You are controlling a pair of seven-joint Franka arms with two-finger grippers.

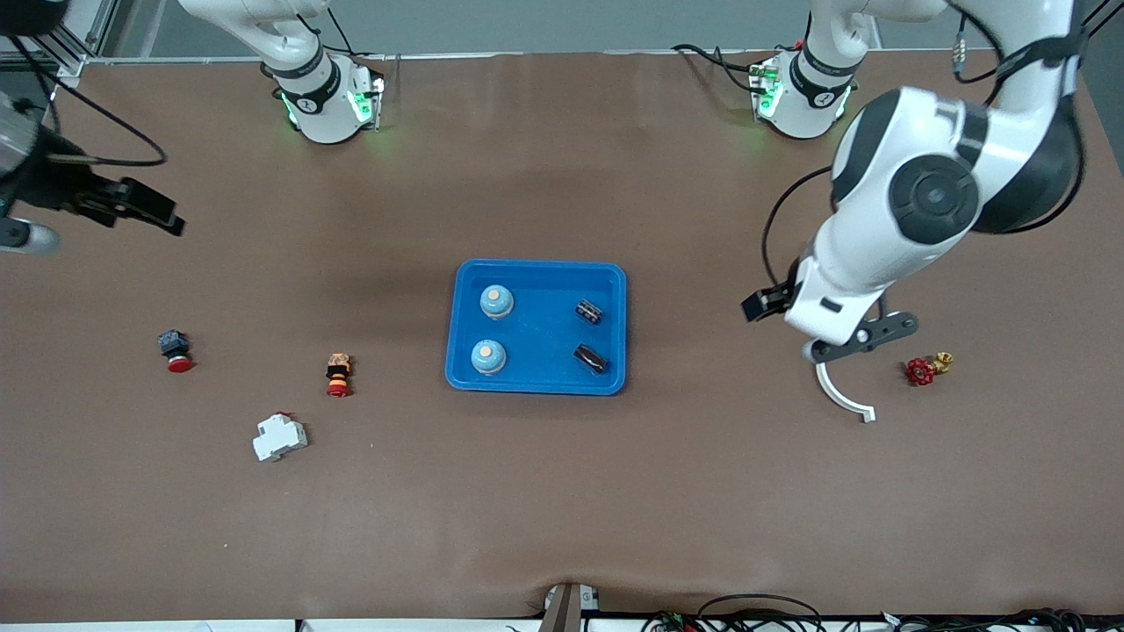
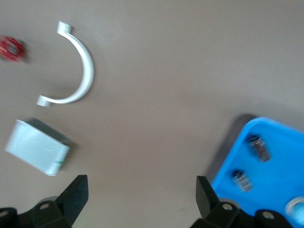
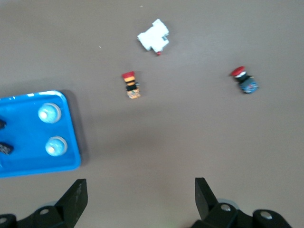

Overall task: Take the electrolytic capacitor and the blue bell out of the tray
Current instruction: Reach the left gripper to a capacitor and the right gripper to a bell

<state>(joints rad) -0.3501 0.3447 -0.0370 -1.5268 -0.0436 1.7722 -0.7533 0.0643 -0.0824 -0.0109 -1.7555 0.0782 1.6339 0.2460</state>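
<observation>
A blue tray [image 1: 537, 383] stands mid-table. In it are two light-blue bells [image 1: 496, 301] [image 1: 488, 355] at the right arm's end and two dark capacitors [image 1: 588, 311] [image 1: 590, 358] at the left arm's end. My left gripper [image 1: 762, 303] is open and empty over bare table between the tray and a white curved clip [image 1: 843, 395]. In the left wrist view [image 2: 141, 185] the tray [image 2: 280, 161] and capacitors [image 2: 258, 147] show. My right gripper [image 1: 145, 209] is open and empty, up over the right arm's end of the table. The right wrist view [image 3: 141, 187] shows the tray [image 3: 71, 161] and bells [image 3: 50, 113].
A red push button [image 1: 176, 351], an orange-and-red button [image 1: 338, 375] and a white breaker [image 1: 279, 436] lie toward the right arm's end. A red valve [image 1: 922, 369] lies beside the clip. A white box [image 2: 38, 146] shows only in the left wrist view.
</observation>
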